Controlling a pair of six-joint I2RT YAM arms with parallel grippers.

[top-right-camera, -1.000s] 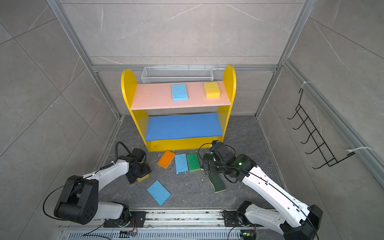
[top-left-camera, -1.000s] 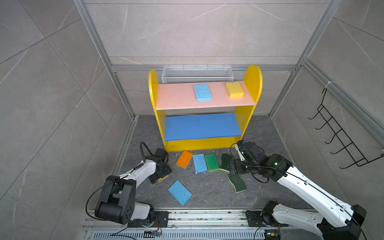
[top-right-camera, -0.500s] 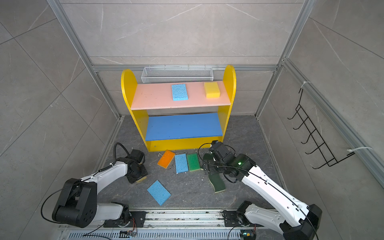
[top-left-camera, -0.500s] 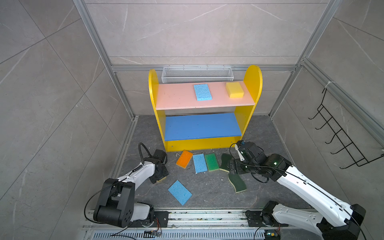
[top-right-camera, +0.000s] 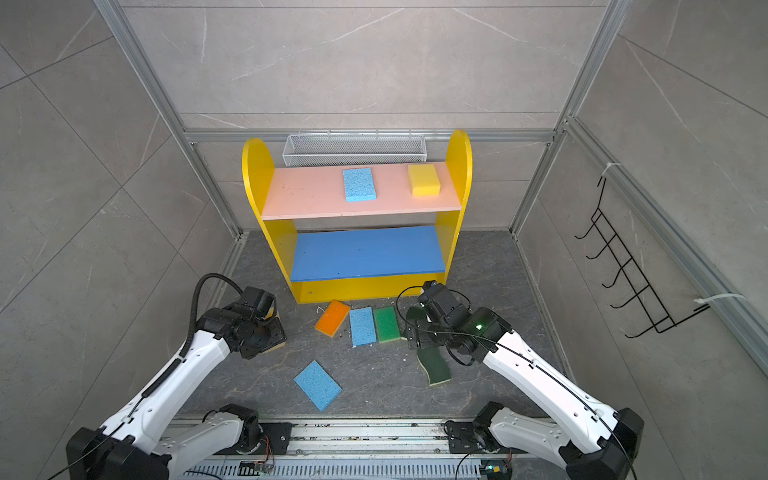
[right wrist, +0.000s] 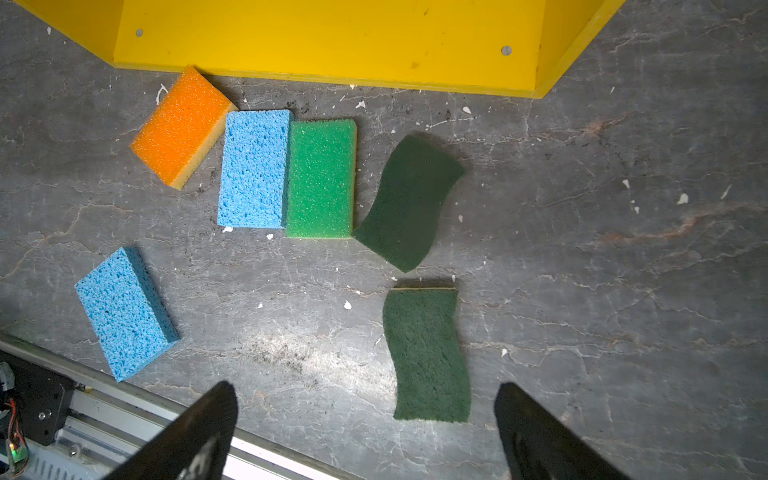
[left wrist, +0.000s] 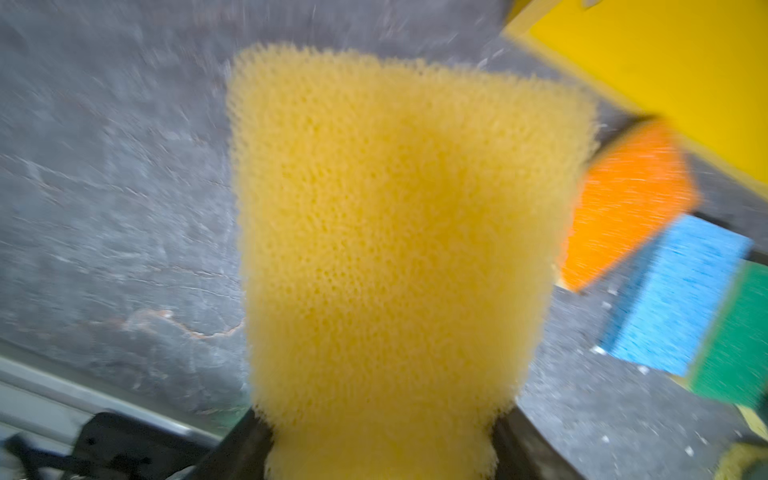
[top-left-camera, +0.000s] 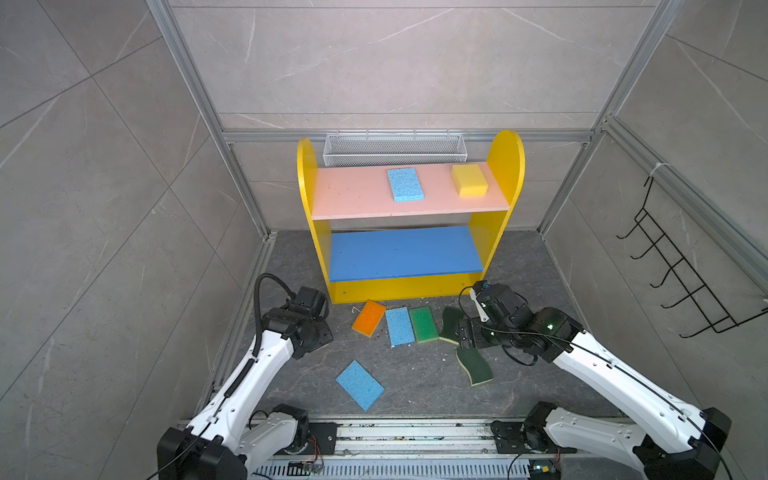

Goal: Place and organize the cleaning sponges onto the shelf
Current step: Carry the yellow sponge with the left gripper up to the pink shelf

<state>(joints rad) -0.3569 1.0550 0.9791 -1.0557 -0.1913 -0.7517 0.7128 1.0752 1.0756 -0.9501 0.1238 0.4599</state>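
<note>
My left gripper [left wrist: 380,440] is shut on a thick yellow sponge [left wrist: 395,228], low over the floor left of the shelf [top-left-camera: 353,195]; in both top views the arm mostly hides it. My right gripper [right wrist: 365,399] hangs open above two wavy dark green sponges [right wrist: 409,203] [right wrist: 428,353], holding nothing. An orange sponge [top-left-camera: 369,318], a light blue one [top-left-camera: 400,326] and a bright green one [top-left-camera: 424,324] lie in a row before the shelf's base. Another light blue sponge [top-left-camera: 359,385] lies nearer the front. The pink board carries a light blue sponge [top-left-camera: 405,185] and a yellow one [top-left-camera: 469,179].
A white mesh basket [top-left-camera: 395,149] hangs behind the shelf. A black wire hook rack [top-left-camera: 681,274] is on the right wall. A metal rail [top-left-camera: 415,432] runs along the front edge. The left gripper works close to the left wall. Crumbs dot the floor.
The left jaws have closed on the yellow sponge, and that arm has lifted it off the floor. The right arm and the other sponges have stayed where they were.
</note>
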